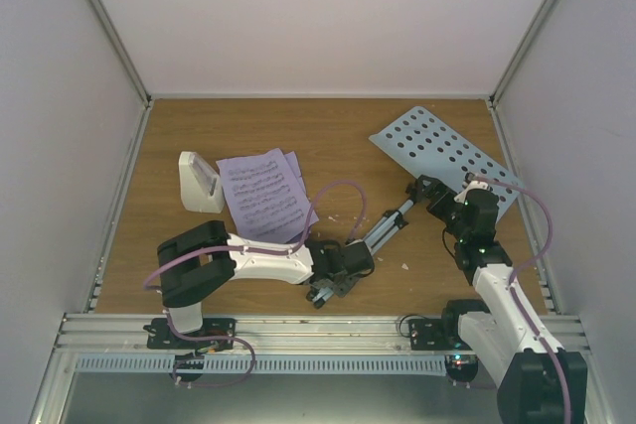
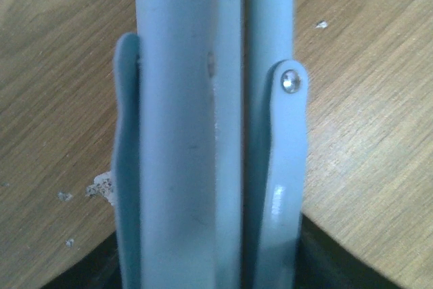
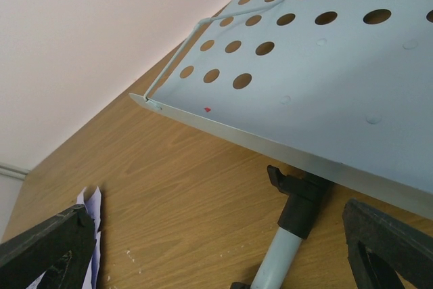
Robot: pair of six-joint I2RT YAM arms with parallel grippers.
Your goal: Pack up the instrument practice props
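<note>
The light-blue music stand lies on its side on the wooden table. Its perforated desk [image 1: 442,151] rests at the back right, and its pole [image 1: 388,228] runs down-left from there. My left gripper [image 1: 333,283] is opening around the stand's folded legs [image 2: 189,167], which fill the left wrist view; dark jaws sit against both sides. My right gripper [image 1: 429,192] is open over the pole [image 3: 284,262] just below the black collar [image 3: 301,201] under the desk [image 3: 325,65], touching nothing. The lavender sheet-music pages [image 1: 263,191] and the white metronome [image 1: 199,183] lie at the left.
White crumbs [image 1: 338,215] are scattered on the wood near the pole and beside the legs [image 2: 101,186]. White walls close the table on three sides. An aluminium rail [image 1: 318,327] runs along the near edge. A corner of the pages [image 3: 91,208] shows beside my right gripper's left finger.
</note>
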